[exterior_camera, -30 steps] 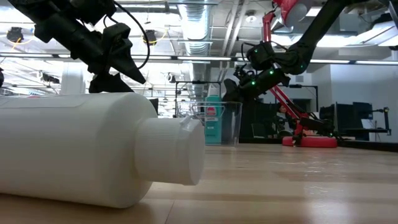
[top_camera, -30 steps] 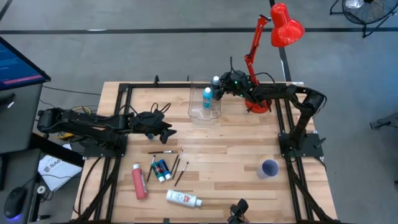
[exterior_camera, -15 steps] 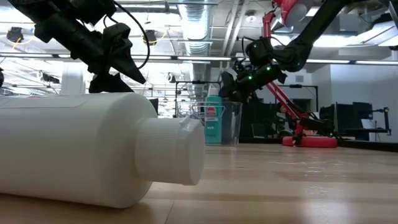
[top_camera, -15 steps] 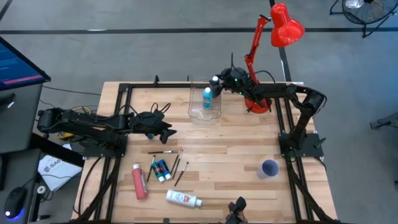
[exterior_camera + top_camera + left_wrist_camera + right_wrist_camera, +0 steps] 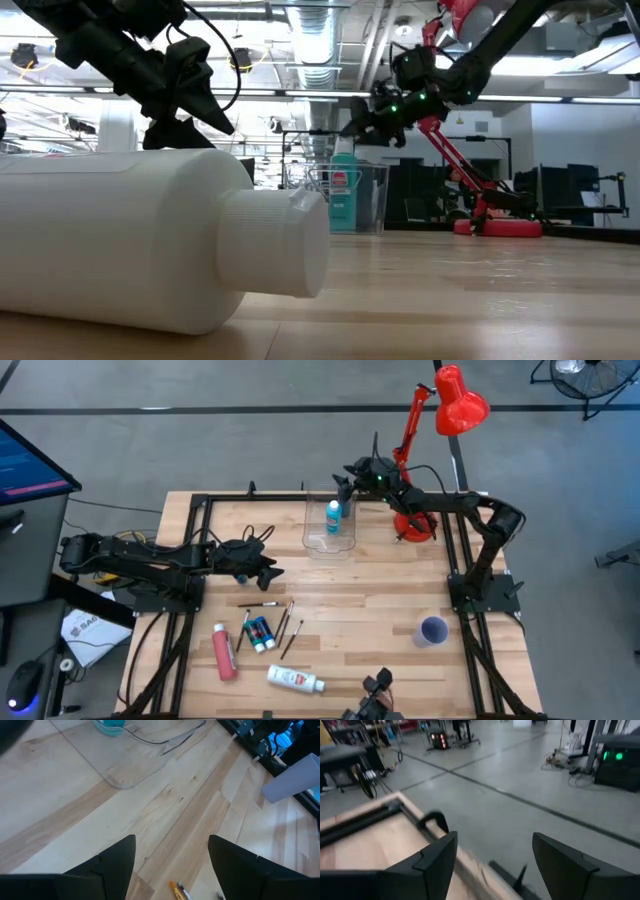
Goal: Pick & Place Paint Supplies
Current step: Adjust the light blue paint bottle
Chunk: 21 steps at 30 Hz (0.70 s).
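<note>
The right gripper (image 5: 342,482) hangs above the counter's (image 5: 380,610) far edge, over the clear box (image 5: 330,541), fingers apart and holding nothing. A light blue bottle (image 5: 333,517) stands inside that box. The left gripper (image 5: 272,572), fingers also apart and empty, hovers near the left edge. Brushes (image 5: 284,622), a red tube (image 5: 223,651), small blue-green bottles (image 5: 259,633) and a white bottle (image 5: 294,679) lie toward the near-left corner.
</note>
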Available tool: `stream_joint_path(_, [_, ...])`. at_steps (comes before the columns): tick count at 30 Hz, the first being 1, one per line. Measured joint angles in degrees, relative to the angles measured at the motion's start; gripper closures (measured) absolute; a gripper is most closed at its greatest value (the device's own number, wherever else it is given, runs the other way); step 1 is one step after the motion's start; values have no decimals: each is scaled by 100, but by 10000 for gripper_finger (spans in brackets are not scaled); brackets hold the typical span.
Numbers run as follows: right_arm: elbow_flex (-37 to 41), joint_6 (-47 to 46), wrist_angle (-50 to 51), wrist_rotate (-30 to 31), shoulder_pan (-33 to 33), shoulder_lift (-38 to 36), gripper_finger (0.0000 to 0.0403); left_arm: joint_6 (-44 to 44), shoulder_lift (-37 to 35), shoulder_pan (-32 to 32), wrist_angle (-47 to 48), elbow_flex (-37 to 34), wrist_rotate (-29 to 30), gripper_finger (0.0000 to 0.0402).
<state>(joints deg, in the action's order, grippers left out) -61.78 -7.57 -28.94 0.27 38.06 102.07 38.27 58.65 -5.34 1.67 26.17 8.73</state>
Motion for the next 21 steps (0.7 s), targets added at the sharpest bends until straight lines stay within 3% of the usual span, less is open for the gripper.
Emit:
stream_joint_path(8, [-1119, -39, 1205, -30, -175, -3, 153, 117, 0, 0, -17, 0, -85, 156])
stream_joint_path(18, [-3533, 583, 5471, -57, -845, -12, 154, 115, -22, 0, -62, 4, -320, 156])
stream_joint_path(21, [-4254, 985, 6689, -331, -1053, -14, 154, 77, -22, 0, -66, 4, -365, 156])
